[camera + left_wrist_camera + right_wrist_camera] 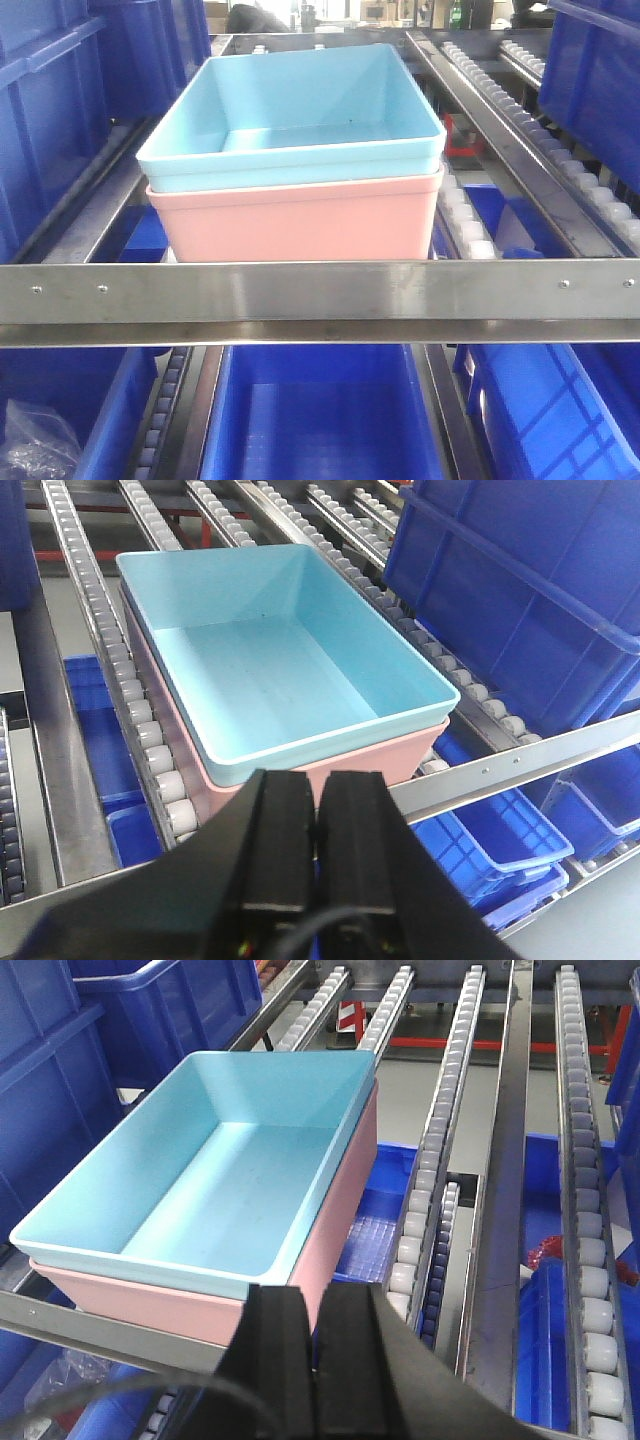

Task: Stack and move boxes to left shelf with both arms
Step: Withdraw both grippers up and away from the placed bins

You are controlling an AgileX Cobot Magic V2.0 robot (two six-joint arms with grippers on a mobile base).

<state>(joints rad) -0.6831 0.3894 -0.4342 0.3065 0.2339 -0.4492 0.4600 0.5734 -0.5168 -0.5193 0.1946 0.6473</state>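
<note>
The light aqua plastic tub (300, 105) sits nested in the salmon pink plastic tub (300, 220) on the steel roller shelf (320, 292), at 12 o'clock from the left tool (318, 810) and right tool (318, 1325), each narrowed to a slit, empty.

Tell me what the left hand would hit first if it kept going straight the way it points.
Probably the pink box's near wall, just past the shut left hand; depth is unclear.

no readable text, labels, brands or numbers on anything in view

Black blocky fingers (285, 830), thin cable (330, 920)
</note>
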